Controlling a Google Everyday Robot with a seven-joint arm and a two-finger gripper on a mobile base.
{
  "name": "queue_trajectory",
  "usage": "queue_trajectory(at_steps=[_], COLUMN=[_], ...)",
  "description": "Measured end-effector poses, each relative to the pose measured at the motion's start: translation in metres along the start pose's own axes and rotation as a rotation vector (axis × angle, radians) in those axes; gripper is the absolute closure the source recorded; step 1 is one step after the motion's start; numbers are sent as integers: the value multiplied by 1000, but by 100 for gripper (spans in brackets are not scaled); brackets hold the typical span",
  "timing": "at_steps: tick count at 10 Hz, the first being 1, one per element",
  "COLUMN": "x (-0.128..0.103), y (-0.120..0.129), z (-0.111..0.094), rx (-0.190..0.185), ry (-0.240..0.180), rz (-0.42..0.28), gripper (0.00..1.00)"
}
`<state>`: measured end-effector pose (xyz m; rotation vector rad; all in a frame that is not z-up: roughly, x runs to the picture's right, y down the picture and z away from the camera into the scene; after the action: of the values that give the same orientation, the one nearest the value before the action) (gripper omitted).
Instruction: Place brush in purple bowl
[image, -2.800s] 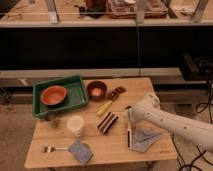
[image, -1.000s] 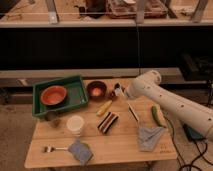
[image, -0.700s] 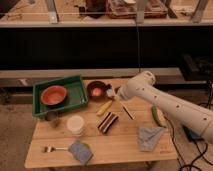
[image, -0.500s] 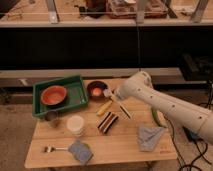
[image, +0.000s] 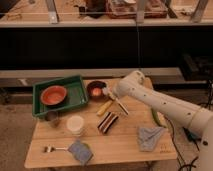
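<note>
Your arm (image: 165, 105) comes in from the lower right and stretches up and to the left, low over the table, its thick white links bending at a rounded joint near the far edge. Your gripper (image: 109, 92) sits at the left tip of that joint, pointing left, its end level with the table's far side.

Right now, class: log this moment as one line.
gripper: beside purple bowl | brush: handle near bowl rim, head trailing over table | placement: not yet done
</note>
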<state>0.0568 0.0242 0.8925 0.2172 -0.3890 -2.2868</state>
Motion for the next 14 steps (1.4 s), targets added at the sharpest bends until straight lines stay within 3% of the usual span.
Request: queue_trajectory(at_steps=[7,14], x=[9,13], y=[10,-6], z=[10,1], rx=[-23,-79], ry=[25,59], rz=[71,24], gripper=[22,20])
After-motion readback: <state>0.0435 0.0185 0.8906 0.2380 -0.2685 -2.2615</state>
